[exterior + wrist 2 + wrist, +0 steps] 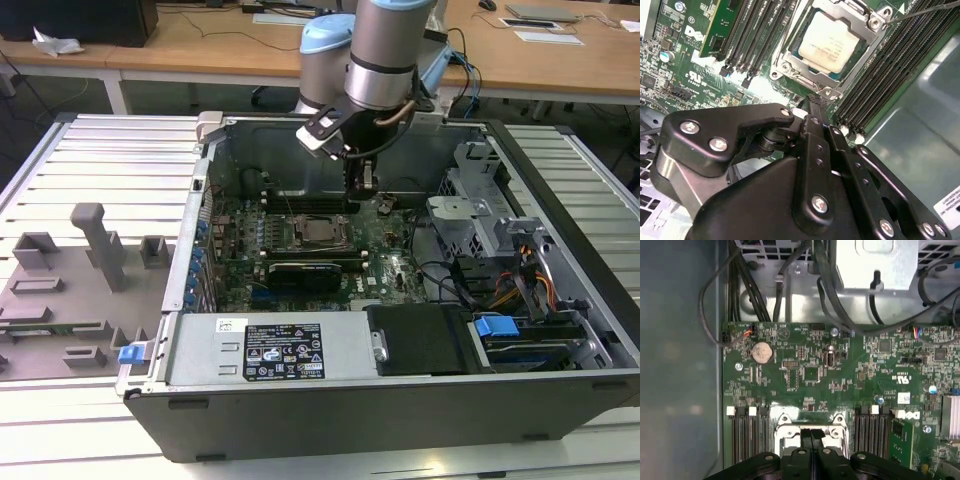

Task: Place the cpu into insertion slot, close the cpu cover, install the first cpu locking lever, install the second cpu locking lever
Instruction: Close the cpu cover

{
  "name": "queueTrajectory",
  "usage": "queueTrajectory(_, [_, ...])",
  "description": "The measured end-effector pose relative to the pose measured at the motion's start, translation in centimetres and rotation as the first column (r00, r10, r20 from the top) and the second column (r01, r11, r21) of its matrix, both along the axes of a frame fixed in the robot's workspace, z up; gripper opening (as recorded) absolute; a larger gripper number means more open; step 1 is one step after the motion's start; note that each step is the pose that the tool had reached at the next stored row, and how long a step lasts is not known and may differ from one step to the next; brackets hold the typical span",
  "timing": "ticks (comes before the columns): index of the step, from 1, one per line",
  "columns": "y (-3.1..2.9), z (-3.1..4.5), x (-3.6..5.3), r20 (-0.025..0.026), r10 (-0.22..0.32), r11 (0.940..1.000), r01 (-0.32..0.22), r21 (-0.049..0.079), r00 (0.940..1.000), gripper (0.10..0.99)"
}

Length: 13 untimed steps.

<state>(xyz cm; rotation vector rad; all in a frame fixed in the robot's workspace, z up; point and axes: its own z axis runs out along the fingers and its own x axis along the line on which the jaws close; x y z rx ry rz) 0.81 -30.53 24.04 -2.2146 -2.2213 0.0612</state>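
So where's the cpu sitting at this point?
In the second wrist view the cpu lies flat inside the window of the cpu cover, between two banks of memory slots, just ahead of the gripper.

Ribbed grey metal worktop (100,160) in the exterior view. Carries, directly beneath the claw (362,185), an open computer case (330,400) lying on its side. Carries also, well off from the claw toward the exterior view's left, a grey fixture plate (60,300) with upright blocks, just beside the case.
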Motion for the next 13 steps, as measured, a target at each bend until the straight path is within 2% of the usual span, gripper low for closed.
queueTrajectory(1, [0.0, -0.12, -0.62, 0.0055, 0.0, 1.0, 0.0, -0.002, 1.0, 0.106])
queueTrajectory(5, [0.0, -0.4, -1.81, 0.023, 0.0, 1.0, 0.0, -0.005, 0.9997, 0.106])
queueTrajectory(6, [0.0, -0.55, -2.41, 0.0323, 0.0, 1.0, 0.0, -0.005, 0.9995, 0.106])
queueTrajectory(9, [0.01, -0.84, -3.48, 0.048, 0.0, 1.0, 0.0, -0.005, 0.9988, 0.106])
queueTrajectory(10, [0.0, -0.95, -3.78, 0.0503, 0.0, 1.0, 0.0, -0.005, 0.9987, 0.106])
queueTrajectory(13, [-0.16, -1.11, -4.34, 0.0507, 0.0, 1.0, 0.0, -0.005, 0.9987, 0.106])
